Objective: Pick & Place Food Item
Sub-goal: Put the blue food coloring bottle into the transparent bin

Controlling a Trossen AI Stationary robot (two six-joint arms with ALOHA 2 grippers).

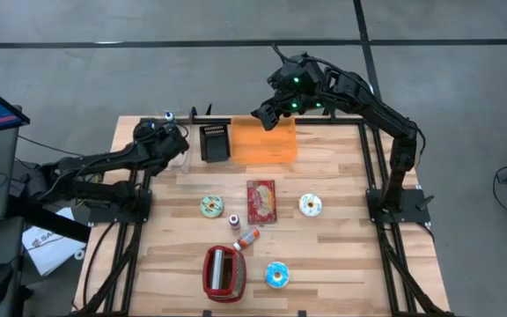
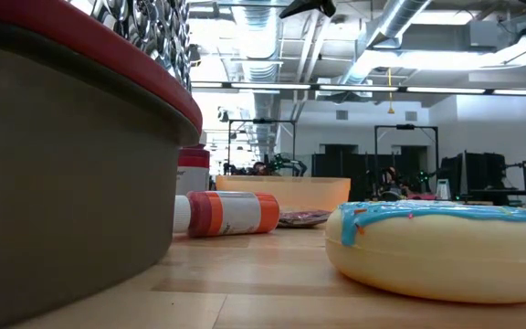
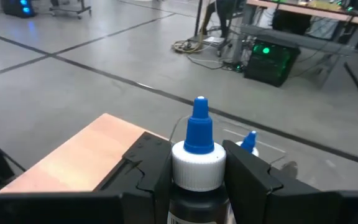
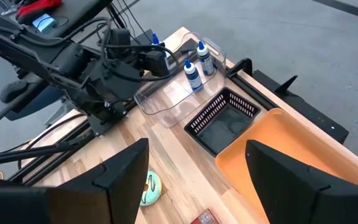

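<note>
- Bottle (image 3: 197, 163) with blue nozzle sits clamped in my left tool (image 3: 197, 180), over the clear tray (image 4: 166, 93) at the worktop's (image 1: 341, 255) far left;
- my right tool (image 1: 267, 114) hangs spread apart above the orange bin (image 1: 267, 141).

orange bin (image 1: 265, 141) — blue-iced donut (image 2: 441, 247)

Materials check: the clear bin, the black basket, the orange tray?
Clear bin: looks like glossy transparent plastic; the table shows through. Black basket: likely matte plastic or coated wire; its walls are an open grid. Orange tray: smooth, opaque, probably molded plastic.
</note>
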